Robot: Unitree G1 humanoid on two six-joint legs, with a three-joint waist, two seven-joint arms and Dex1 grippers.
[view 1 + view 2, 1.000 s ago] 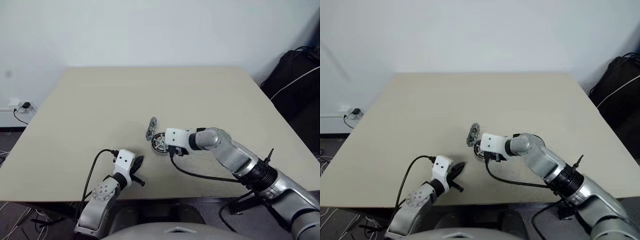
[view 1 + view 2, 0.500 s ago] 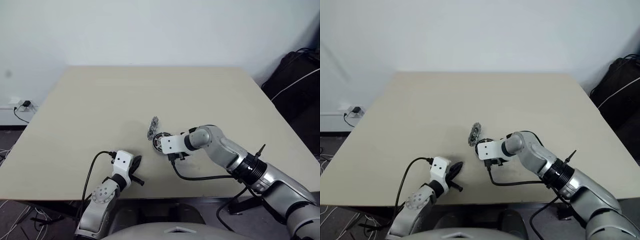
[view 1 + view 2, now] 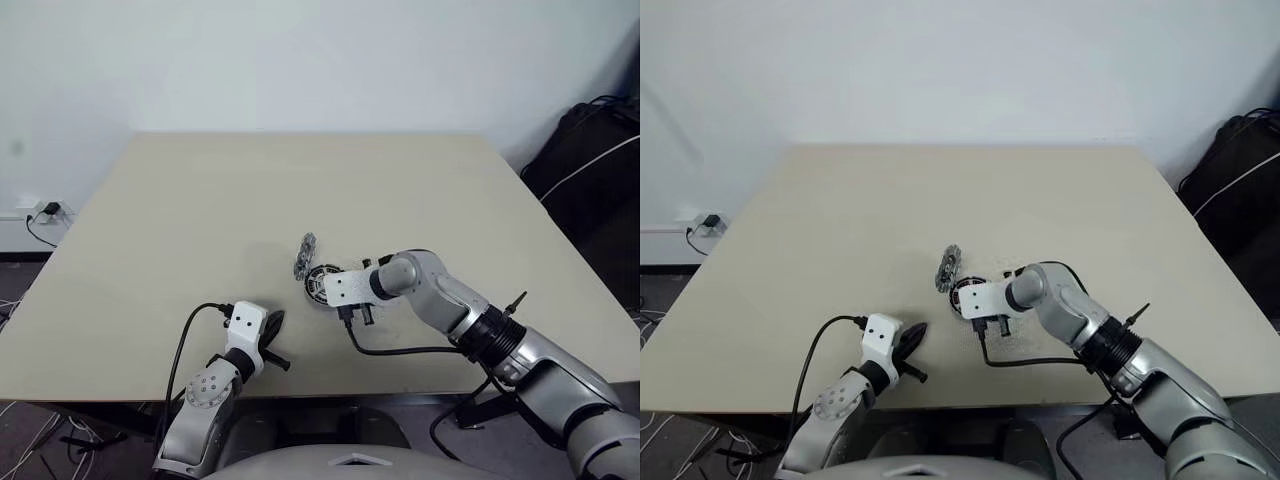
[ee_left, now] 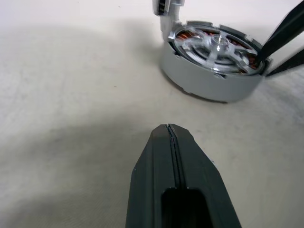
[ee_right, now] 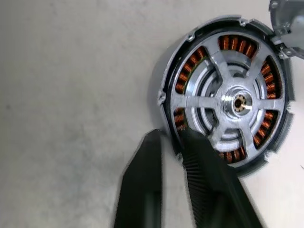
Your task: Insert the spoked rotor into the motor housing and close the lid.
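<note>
The right gripper's (image 5: 170, 137) fingers (image 5: 209, 178) pinch the motor housing's (image 5: 167, 83) rim, spoked rotor (image 5: 235, 103) seated inside. The left gripper's (image 4: 170, 134) fingers are pressed together nearby. The lid (image 3: 303, 256) stands on edge just beside the housing on the desk (image 3: 200, 200).

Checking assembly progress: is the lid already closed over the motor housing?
No, the lid stands tilted up beside the motor housing, whose copper windings and spoked rotor remain exposed.

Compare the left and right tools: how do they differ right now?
The left tool is shut on nothing; the right tool pinches the motor housing rim, one finger inside, one outside. The left tool sits apart from the housing; the right tool touches it. Both have black fingers.
</note>
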